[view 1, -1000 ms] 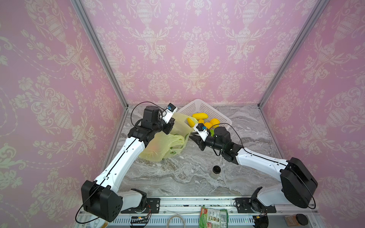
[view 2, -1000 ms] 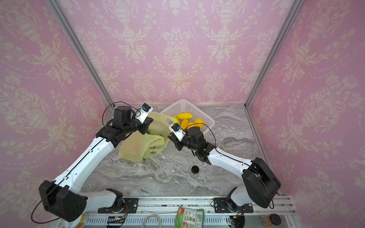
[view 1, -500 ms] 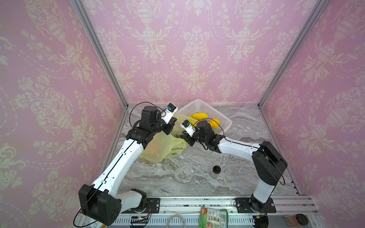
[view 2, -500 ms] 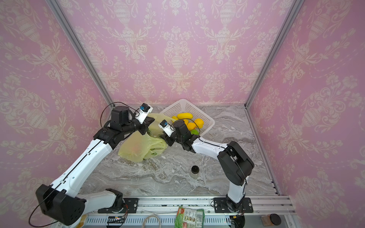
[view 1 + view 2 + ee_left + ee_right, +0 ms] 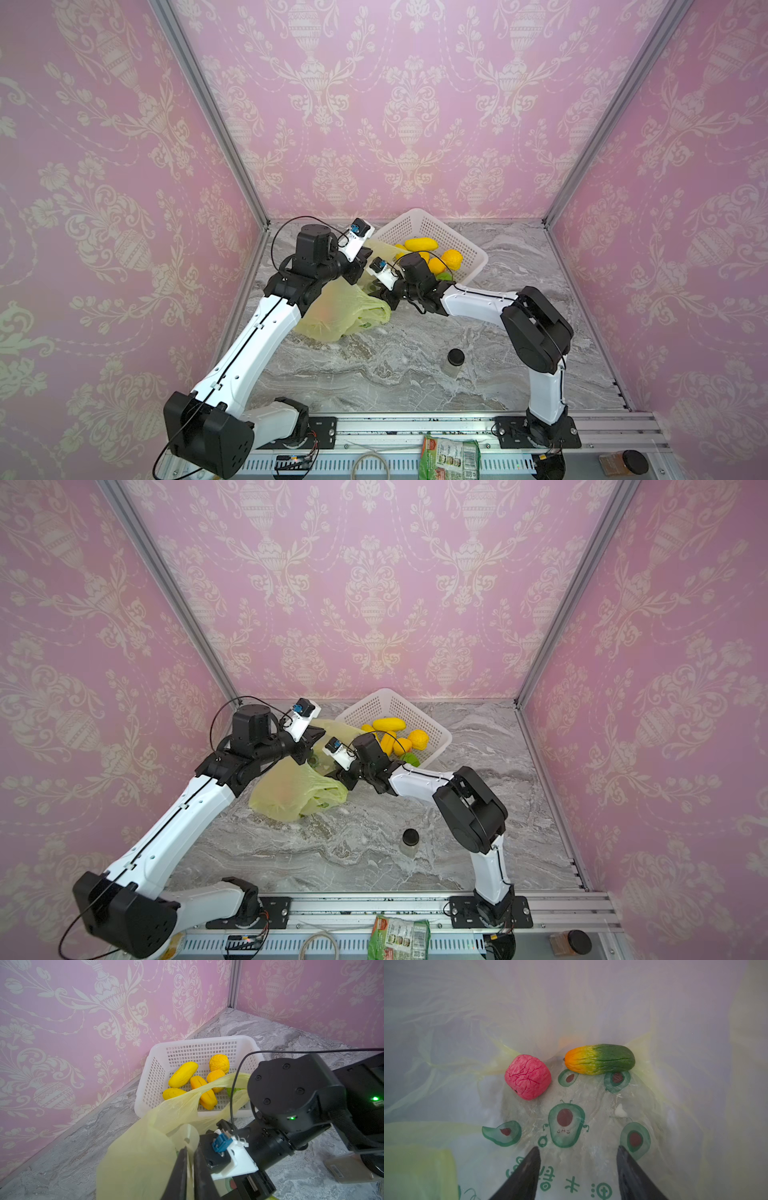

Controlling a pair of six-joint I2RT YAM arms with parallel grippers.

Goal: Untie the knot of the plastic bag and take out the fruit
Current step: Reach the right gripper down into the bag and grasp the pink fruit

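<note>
Right wrist view looks inside the bag (image 5: 571, 1126). The right tool (image 5: 578, 1148) has its jaws apart and empty, aimed at two fruits on the bag's floor: a pink round (image 5: 527, 1077) and a green-orange oblong (image 5: 600, 1059), near each other but not touching. Left wrist view shows the left tool (image 5: 190, 1157) clamped on a fold of the bag's rim, raised, probably to hold the mouth open for that reach. No knot shows and a handle (image 5: 224, 1079) hangs loose, so untying seems done. In both top views the bag lies on the surface (image 5: 415, 365) beside the basket (image 5: 419, 226), which holds yellow fruit (image 5: 420, 244), likely where these two belong.
</note>
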